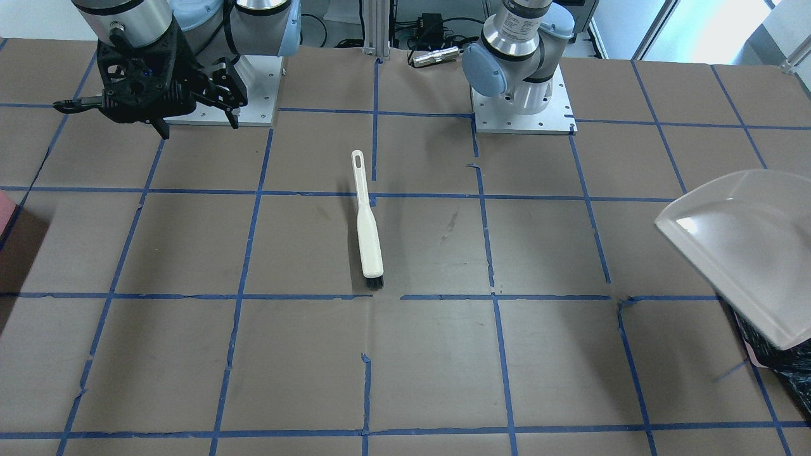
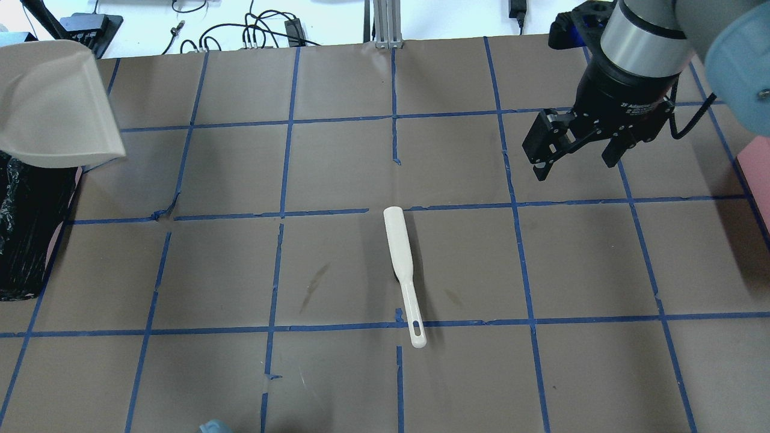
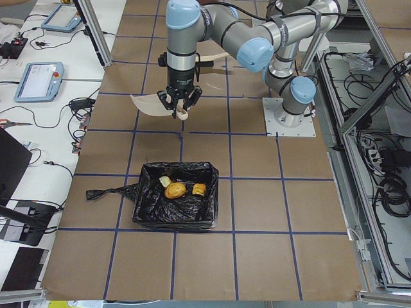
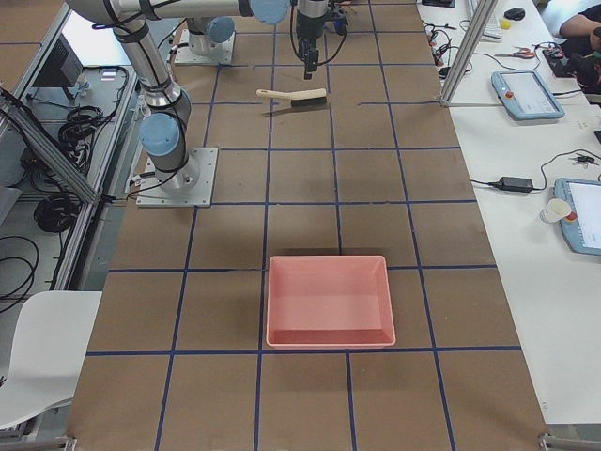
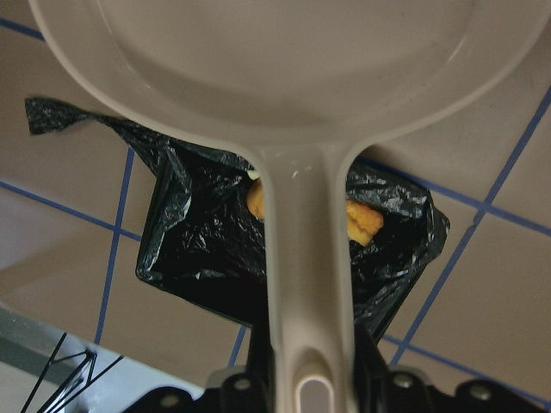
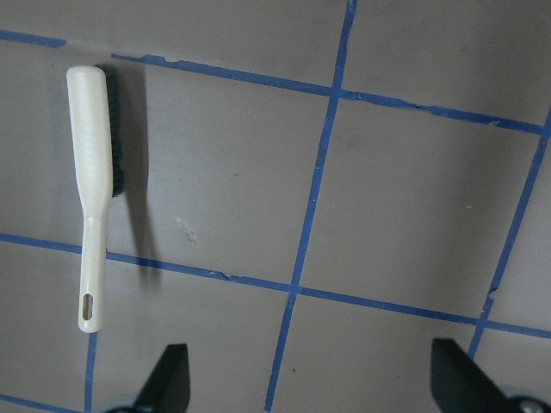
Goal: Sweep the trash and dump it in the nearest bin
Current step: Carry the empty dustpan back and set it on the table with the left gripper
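The trash lies inside the bin (image 3: 149,206), a black-bagged container: an orange-brown lump (image 3: 174,190) and two smaller pieces (image 3: 199,188) beside it. In the left wrist view the bin (image 5: 198,249) sits below the pan, and bits of trash (image 5: 363,221) peek out beside the handle. My left gripper (image 5: 312,366) is shut on the handle of a pale dustpan (image 5: 284,77), held in the air just beyond the bin (image 2: 24,240). My right gripper (image 2: 574,165) hovers open and empty above the table, right of the white brush (image 2: 402,258).
The brush (image 1: 367,228) lies flat mid-table, bristles away from the robot. A pink tray (image 4: 329,301) rests at the table's right end. The dustpan (image 1: 747,247) overhangs the bin's edge (image 1: 785,361). Blue tape grids the brown table.
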{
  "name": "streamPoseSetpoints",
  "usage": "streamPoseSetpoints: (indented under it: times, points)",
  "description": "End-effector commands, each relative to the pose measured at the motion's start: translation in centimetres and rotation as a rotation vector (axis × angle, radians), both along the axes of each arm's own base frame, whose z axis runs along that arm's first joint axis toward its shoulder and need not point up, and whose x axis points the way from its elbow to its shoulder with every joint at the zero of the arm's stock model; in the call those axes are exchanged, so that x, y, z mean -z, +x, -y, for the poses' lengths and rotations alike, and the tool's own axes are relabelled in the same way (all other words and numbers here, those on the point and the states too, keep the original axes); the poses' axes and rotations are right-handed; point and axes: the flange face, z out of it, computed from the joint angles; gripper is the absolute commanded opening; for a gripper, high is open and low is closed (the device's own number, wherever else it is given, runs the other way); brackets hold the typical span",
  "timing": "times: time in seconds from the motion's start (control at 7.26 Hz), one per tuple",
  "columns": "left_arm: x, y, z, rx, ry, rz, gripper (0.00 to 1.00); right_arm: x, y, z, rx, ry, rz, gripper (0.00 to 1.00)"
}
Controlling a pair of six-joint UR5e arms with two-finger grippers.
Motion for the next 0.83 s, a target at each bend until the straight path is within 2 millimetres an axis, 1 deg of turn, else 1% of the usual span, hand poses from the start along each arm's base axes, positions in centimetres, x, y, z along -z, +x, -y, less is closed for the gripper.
streamPoseSetpoints:
  times: [0.0,0.14,0.28,0.41,0.55,0.69]
  points:
    - [6.7,-9.6,1.6,-0.106,0.074,-0.137,0.09,0.0,0.0,0.0,0.0,0.001,0.0,1.0]
    - [8.5,-12.0,2.6,-0.175,0.029,-0.132,0.09,0.1,0.0,0.0,0.002,0.001,0.001,1.0]
    - [9.2,-14.6,3.7,-0.181,-0.005,-0.161,0.09,0.1,0.1,0.3,0.005,-0.004,0.001,1.0]
    - [10.4,-17.3,4.1,-0.253,-0.013,-0.203,0.09,0.3,0.1,0.4,0.005,-0.001,0.002,1.0]
    - [11.5,-19.7,5.3,-0.336,-0.035,-0.23,0.09,0.4,0.1,0.4,0.005,0.001,0.002,1.0]
    - [14.0,-22.8,7.2,-0.39,-0.044,-0.263,0.09,0.4,0.1,0.4,0.005,0.002,0.004,1.0]
